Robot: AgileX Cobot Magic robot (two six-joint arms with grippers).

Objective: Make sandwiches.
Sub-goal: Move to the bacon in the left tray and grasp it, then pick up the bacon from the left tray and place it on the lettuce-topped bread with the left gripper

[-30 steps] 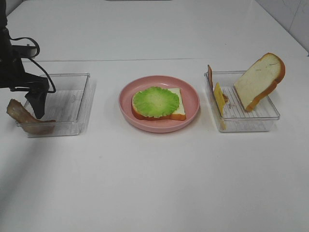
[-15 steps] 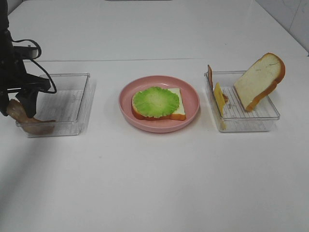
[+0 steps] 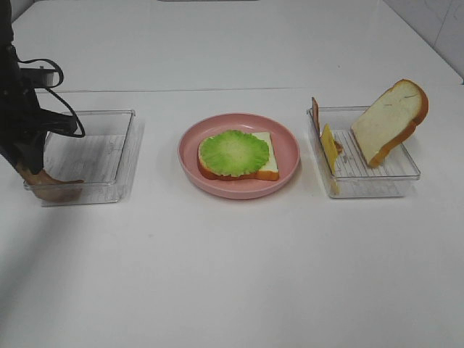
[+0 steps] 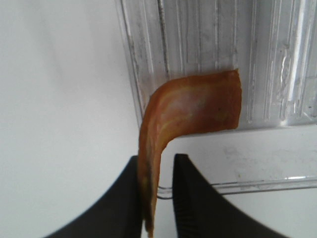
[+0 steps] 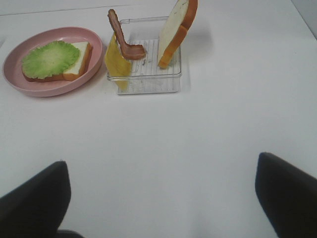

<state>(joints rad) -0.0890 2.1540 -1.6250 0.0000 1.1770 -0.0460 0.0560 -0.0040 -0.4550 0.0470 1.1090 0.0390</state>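
Observation:
A bread slice [image 3: 264, 167] topped with a green lettuce leaf [image 3: 233, 152] lies on the pink plate [image 3: 290, 145] at the centre. My left gripper [image 3: 29, 161] stands at the left edge of the left clear tray [image 3: 101, 156]. Its fingers [image 4: 190, 198] are closed narrowly around the raised end of a brown bacon strip [image 4: 193, 106], which drapes over the tray wall [image 3: 54, 191]. The right clear tray [image 3: 370, 181] holds an upright bread slice [image 3: 388, 119], a yellow cheese slice [image 3: 330, 148] and another bacon strip [image 3: 315, 112]. My right gripper [image 5: 163, 198] is open and empty, well short of that tray [image 5: 148, 84].
White table all around. The plate with lettuce [image 5: 49, 58] and the tray with upright bread [image 5: 173, 32], cheese [image 5: 116, 62] and bacon [image 5: 124, 39] lie ahead of the right gripper. The right arm is out of the high view.
My left gripper has stayed at the bacon strip's raised end, and its fingers have narrowed around it. Plate and right tray are unchanged.

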